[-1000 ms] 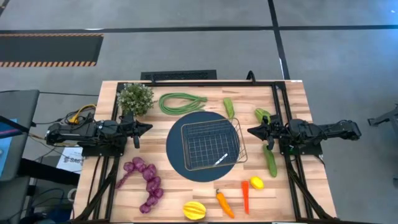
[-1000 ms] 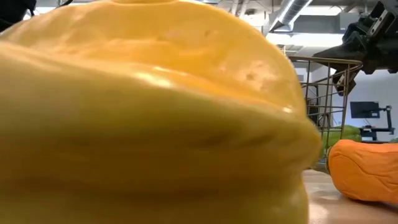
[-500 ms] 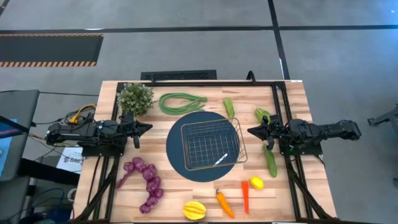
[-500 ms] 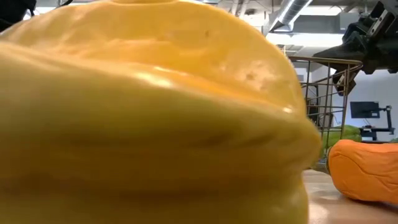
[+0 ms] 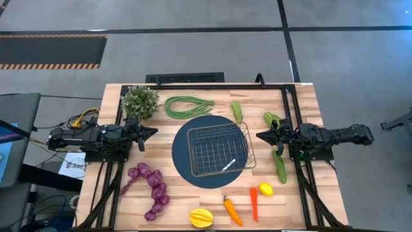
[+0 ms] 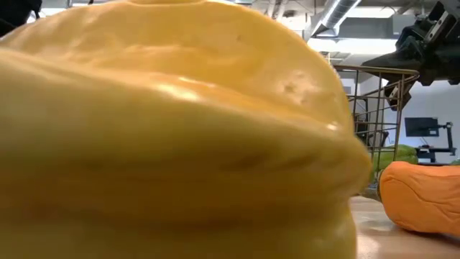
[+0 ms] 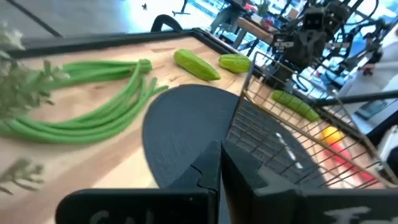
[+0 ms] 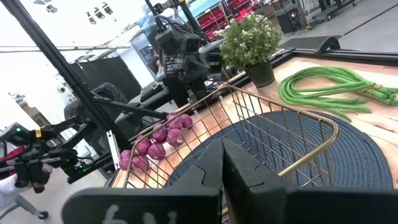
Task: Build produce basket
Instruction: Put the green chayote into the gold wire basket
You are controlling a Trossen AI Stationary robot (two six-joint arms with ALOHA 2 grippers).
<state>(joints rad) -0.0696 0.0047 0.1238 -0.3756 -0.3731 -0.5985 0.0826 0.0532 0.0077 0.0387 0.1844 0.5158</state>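
The wire basket (image 5: 217,149) stands on a dark blue round mat (image 5: 183,161) at the table's middle. Around it lie the produce: a green bean bundle (image 5: 188,106), cucumbers (image 5: 237,111) (image 5: 279,166), a purple onion string (image 5: 149,188), a yellow ribbed fruit (image 5: 201,218), a carrot (image 5: 232,211), a red chili (image 5: 253,203) and a lemon (image 5: 265,189). My left gripper (image 5: 153,133) hovers shut just left of the mat, pointing at the basket (image 7: 298,143). My right gripper (image 5: 259,136) hovers shut just right of the basket (image 8: 249,124). Neither holds anything.
A bushy potted plant (image 5: 140,102) stands at the far left, next to the beans. A small white piece (image 5: 229,165) lies inside the basket. The yellow fruit (image 6: 172,137) fills most of the low view, with the carrot (image 6: 420,198) beside it. Black frame rails run along both table sides.
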